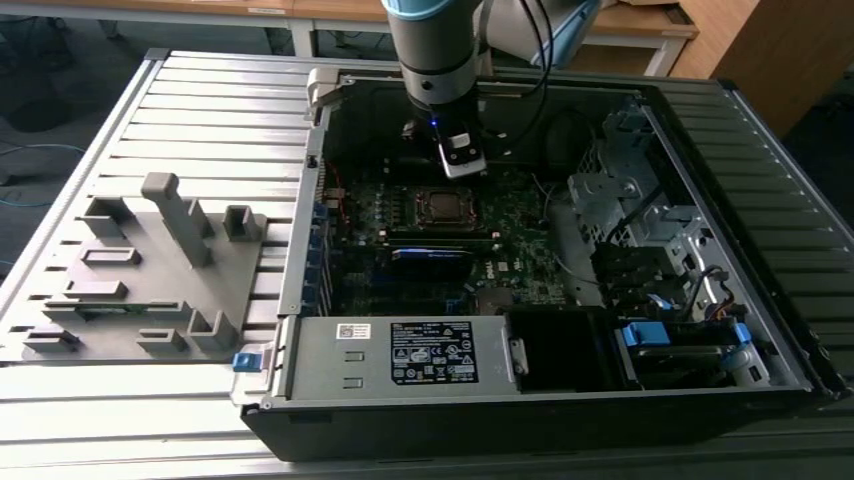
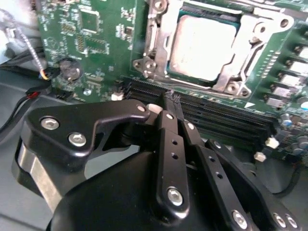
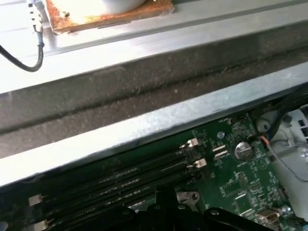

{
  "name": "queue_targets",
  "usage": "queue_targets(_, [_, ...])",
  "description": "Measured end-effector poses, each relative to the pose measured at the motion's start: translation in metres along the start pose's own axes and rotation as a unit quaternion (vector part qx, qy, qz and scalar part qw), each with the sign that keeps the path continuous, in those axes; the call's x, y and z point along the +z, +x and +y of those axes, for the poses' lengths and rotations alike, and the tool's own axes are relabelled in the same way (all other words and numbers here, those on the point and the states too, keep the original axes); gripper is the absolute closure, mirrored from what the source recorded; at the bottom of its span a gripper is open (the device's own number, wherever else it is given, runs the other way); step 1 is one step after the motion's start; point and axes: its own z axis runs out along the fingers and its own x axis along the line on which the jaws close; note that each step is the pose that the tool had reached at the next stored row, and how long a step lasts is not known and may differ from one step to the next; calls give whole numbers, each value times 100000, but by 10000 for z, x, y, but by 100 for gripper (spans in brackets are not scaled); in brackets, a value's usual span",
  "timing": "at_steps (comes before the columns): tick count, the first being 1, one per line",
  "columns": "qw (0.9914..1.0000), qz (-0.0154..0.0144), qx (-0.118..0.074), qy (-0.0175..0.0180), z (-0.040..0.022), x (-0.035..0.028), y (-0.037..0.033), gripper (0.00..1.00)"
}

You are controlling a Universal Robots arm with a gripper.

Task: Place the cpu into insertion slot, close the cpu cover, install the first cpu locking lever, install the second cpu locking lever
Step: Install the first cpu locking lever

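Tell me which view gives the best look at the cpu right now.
The second wrist view: the cpu lies in its socket, its grey metal face framed by the cpu cover, with the gripper near. In the exterior view the cpu is a small square below the gripper. The first wrist view faces the memory slots.

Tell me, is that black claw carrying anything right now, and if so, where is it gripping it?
Nothing. The gripper is shut with its fingertips pressed together and empty, hovering over the motherboard beside the cpu.
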Motion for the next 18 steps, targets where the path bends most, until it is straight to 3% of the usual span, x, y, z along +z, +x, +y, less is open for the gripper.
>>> queue_targets(7, [100000, 20, 0, 69, 0, 0, 0, 89])
queue_targets(12, [99997, -194, -166, 773, 18, -65, -10, 89])
queue_targets(14, [99987, -425, -320, 1491, 21, -75, -11, 89])
queue_targets(16, [99961, -764, -441, 2651, 21, -76, -12, 89])
queue_targets(18, [99895, -1259, -638, 4349, 21, -77, -12, 89])
